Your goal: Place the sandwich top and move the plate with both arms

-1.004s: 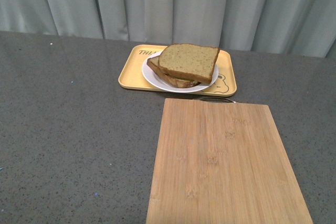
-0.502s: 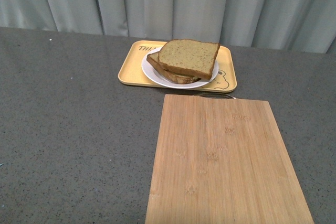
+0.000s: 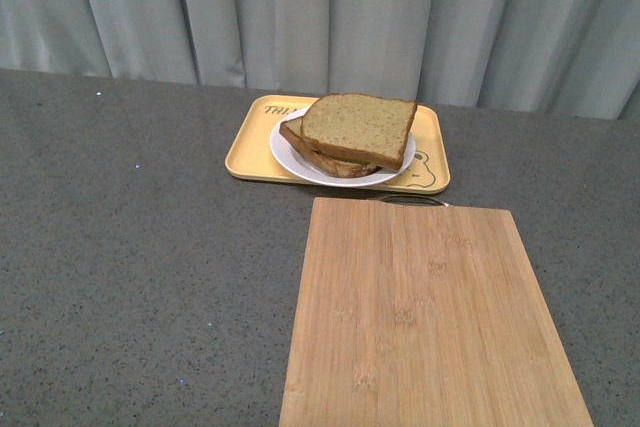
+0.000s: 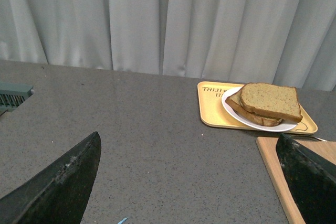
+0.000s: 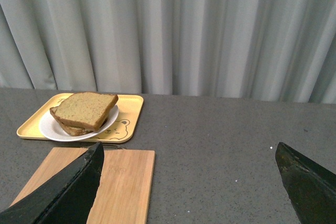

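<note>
The sandwich top [image 3: 358, 127], a speckled tan bread slice with a brown crust, lies on a lower slice on the white plate [image 3: 290, 153]. That plate rests on a yellow tray [image 3: 250, 147] at the back of the table. Both wrist views catch the same stack: sandwich top [image 4: 270, 101] on the plate [image 4: 231, 111], and sandwich top [image 5: 86, 109] on the plate [image 5: 48, 128]. My left gripper [image 4: 191, 182] is open, well short of the tray. My right gripper [image 5: 189, 182] is open too, holding nothing. Neither arm appears in the front view.
A bamboo cutting board [image 3: 425, 317] lies in front of the tray, reaching the table's near edge. Grey curtains [image 3: 320, 7] hang behind the table. A grey slotted object [image 4: 13, 95] sits at the edge of the left wrist view.
The tray, plate and board sit slightly lower in the front view than half a second ago, so the camera view has shifted. The sandwich stack itself looks unchanged.
</note>
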